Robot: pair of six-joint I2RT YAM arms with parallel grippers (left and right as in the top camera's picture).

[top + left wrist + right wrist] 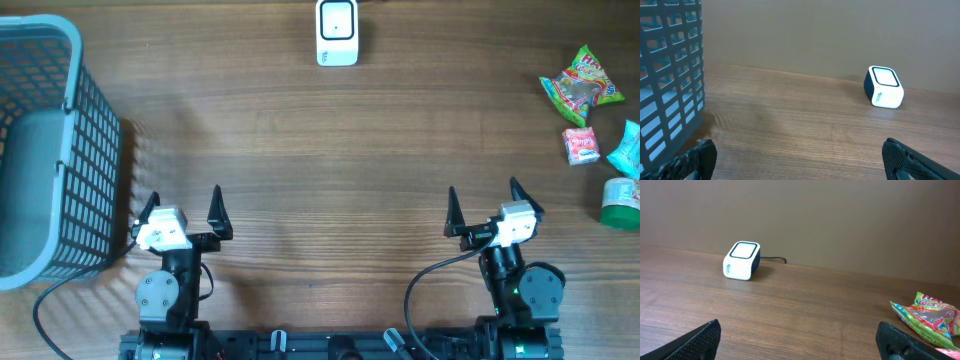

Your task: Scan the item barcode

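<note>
My left gripper (186, 195): fingers wide apart, holding nothing, just beside the grey basket (95, 150).
My right gripper (482, 188): fingers wide apart too, also empty.
Items: green container (622, 200), blue packet (628, 148), pink packet (580, 146) and green-red candy bag (582, 85) lie at my right table (320, 150) edge, well apart from both grippers.
Scanner (337, 32): white, at the far edge, middle.
</note>
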